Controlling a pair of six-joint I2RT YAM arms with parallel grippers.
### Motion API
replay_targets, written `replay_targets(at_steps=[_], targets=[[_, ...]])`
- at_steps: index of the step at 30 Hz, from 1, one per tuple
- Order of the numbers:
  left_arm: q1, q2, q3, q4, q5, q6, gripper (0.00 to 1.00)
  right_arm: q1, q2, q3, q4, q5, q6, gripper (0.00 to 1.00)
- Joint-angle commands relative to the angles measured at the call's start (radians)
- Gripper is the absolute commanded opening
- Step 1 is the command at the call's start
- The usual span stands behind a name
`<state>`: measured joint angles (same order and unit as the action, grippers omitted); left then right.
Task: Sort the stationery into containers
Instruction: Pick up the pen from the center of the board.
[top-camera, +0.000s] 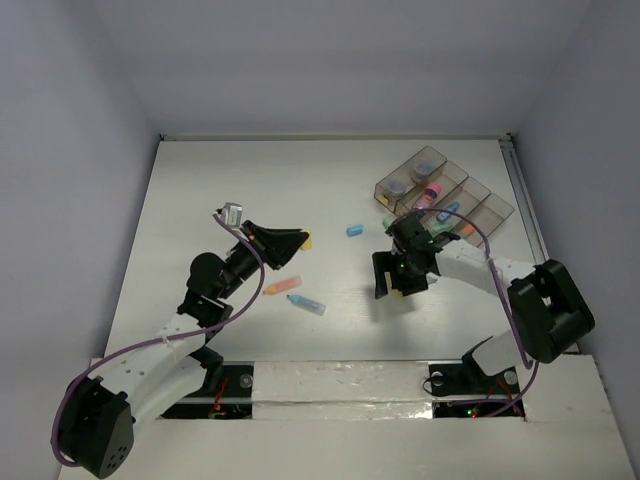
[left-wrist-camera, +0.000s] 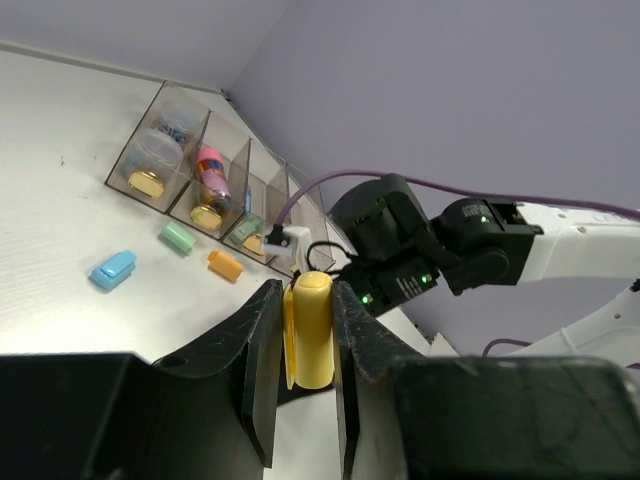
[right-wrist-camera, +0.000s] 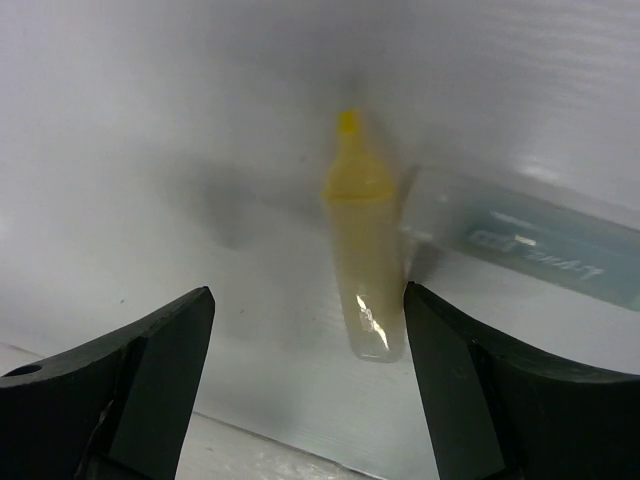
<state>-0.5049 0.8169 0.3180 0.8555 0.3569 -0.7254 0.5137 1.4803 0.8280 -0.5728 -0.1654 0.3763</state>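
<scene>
My left gripper (top-camera: 296, 240) is shut on a stubby yellow marker piece (left-wrist-camera: 310, 330), held above the table; it also shows in the top view (top-camera: 305, 238). My right gripper (top-camera: 400, 283) is open, low over the table. In the right wrist view a pale yellow uncapped marker (right-wrist-camera: 365, 260) lies on the table between the open fingers (right-wrist-camera: 160, 350), close to the right one. A clear bluish marker (right-wrist-camera: 530, 245) lies beside it. The smoky divided tray (top-camera: 492, 211) stands at the far right and holds tubs and a pink marker (left-wrist-camera: 210, 165).
An orange-pink marker (top-camera: 283, 286) and a blue marker (top-camera: 306, 303) lie mid-table between the arms. A blue piece (top-camera: 354, 230) lies farther back. Near the tray front lie a pale green piece (left-wrist-camera: 178, 237) and an orange piece (left-wrist-camera: 226, 264).
</scene>
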Motion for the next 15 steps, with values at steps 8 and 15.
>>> replay_targets(at_steps=[8, 15], targets=[[-0.006, -0.012, -0.013, 0.059, -0.016, 0.009, 0.0, 0.163, 0.009, 0.002, -0.025, 0.159, 0.133, 0.8], [-0.006, -0.024, -0.011, 0.031, -0.064, 0.007, 0.0, 0.183, 0.051, 0.019, -0.048, 0.334, 0.184, 0.71]])
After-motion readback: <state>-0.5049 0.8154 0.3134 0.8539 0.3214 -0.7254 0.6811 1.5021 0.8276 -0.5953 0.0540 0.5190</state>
